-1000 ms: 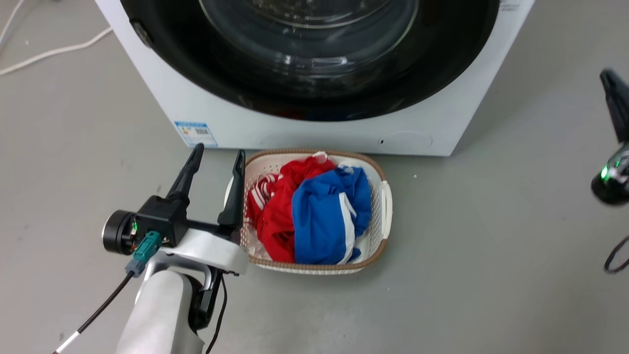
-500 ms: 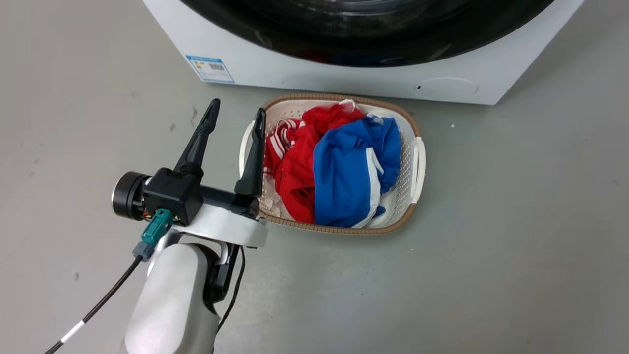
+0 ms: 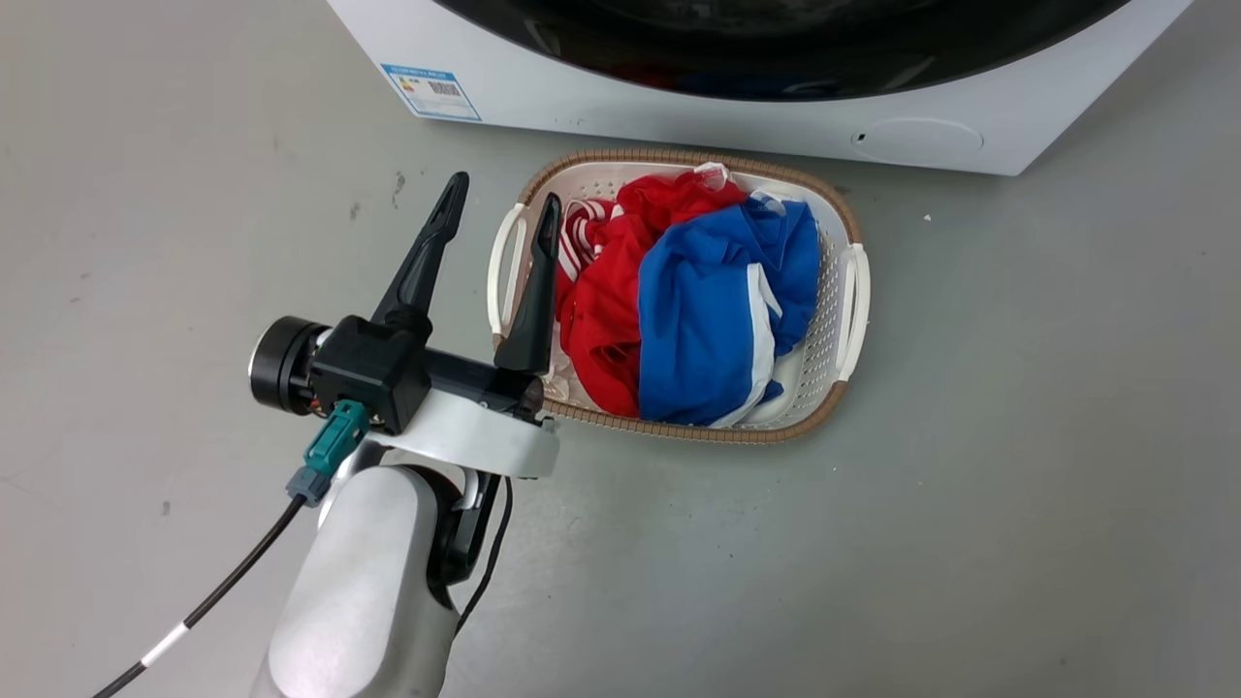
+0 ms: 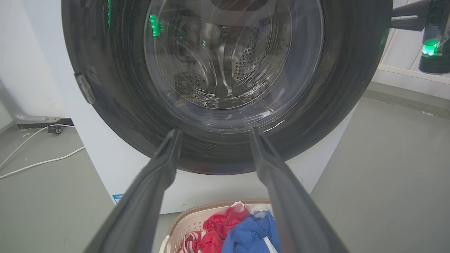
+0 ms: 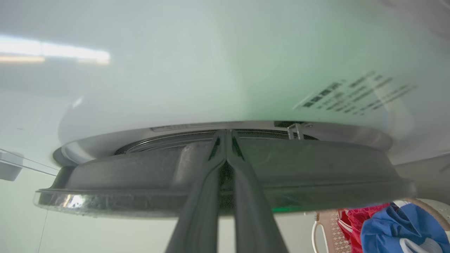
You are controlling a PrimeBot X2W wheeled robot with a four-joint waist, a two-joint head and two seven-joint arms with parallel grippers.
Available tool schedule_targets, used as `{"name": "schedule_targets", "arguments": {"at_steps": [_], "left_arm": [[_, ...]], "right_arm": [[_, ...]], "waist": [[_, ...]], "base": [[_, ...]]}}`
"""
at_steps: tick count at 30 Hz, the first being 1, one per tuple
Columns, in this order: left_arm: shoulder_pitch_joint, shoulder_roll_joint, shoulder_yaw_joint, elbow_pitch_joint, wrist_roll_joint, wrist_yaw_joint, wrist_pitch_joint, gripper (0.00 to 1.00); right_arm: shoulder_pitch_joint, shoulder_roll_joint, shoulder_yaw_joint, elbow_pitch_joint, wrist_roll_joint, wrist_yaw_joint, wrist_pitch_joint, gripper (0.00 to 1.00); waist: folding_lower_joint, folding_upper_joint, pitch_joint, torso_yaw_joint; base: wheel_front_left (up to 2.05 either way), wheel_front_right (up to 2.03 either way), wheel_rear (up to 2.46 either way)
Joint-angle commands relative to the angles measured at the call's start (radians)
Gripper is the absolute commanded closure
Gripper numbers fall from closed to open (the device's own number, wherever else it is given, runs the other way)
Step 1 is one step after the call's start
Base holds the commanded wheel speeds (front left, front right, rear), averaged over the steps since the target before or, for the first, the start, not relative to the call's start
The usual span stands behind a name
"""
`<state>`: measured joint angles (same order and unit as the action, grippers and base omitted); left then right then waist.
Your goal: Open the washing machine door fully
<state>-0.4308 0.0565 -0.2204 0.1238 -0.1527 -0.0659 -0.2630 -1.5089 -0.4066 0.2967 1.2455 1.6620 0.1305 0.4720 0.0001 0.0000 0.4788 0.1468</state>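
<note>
Grey floor (image 3: 970,485); centre frame, my right gripper (image 5: 226,133), closed against the washing machine door (image 5: 316,168), could slip off its glossy rim; left gripper (image 3: 504,189) gapes.

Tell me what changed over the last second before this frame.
Mostly the head camera moved: machine and basket slid up and right in its view together, so neither shifted on the floor. The right gripper, at that view's right edge a second ago, is now at the door rim, fingers together; whether it grips is unclear. Unchanged: left gripper open beside the basket, clothes in it.
</note>
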Motion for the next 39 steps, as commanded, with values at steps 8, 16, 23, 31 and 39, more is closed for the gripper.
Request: {"name": "schedule_targets", "arguments": {"at_steps": [8,16,23,31,39], "left_arm": [[-0.026,-0.004,-0.004,-0.014,0.007,0.01,-0.003,0.0],[-0.016,-0.005,-0.003,-0.005,0.003,0.012,-0.003,0.0],[0.004,-0.005,0.004,0.01,0.01,0.01,-0.003,0.0],[0.068,-0.005,0.012,0.032,0.007,0.011,-0.003,0.0],[0.14,-0.005,0.017,0.06,0.007,0.001,-0.003,0.0]], "right_arm": [[-0.026,0.023,0.01,0.022,0.005,0.0,0.084,1.0],[0.034,0.027,0.006,-0.006,0.021,0.0,0.171,1.0],[0.14,0.031,0.017,-0.088,0.034,0.0,0.305,1.0],[0.322,0.048,0.041,-0.214,0.046,0.0,0.397,1.0],[0.511,0.081,0.061,-0.379,0.075,0.0,0.438,1.0]], "waist": [[-0.0001,0.0,0.028,0.001],[-0.0001,0.0,0.006,-0.01],[-0.0001,0.0,-0.037,-0.029],[-0.0001,0.0,-0.118,-0.046],[-0.0001,0.0,-0.205,-0.057]], "base": [[0.0,0.0,0.0],[0.0,0.0,0.0],[0.0,0.0,0.0],[0.0,0.0,0.0],[0.0,0.0,0.0]]}}
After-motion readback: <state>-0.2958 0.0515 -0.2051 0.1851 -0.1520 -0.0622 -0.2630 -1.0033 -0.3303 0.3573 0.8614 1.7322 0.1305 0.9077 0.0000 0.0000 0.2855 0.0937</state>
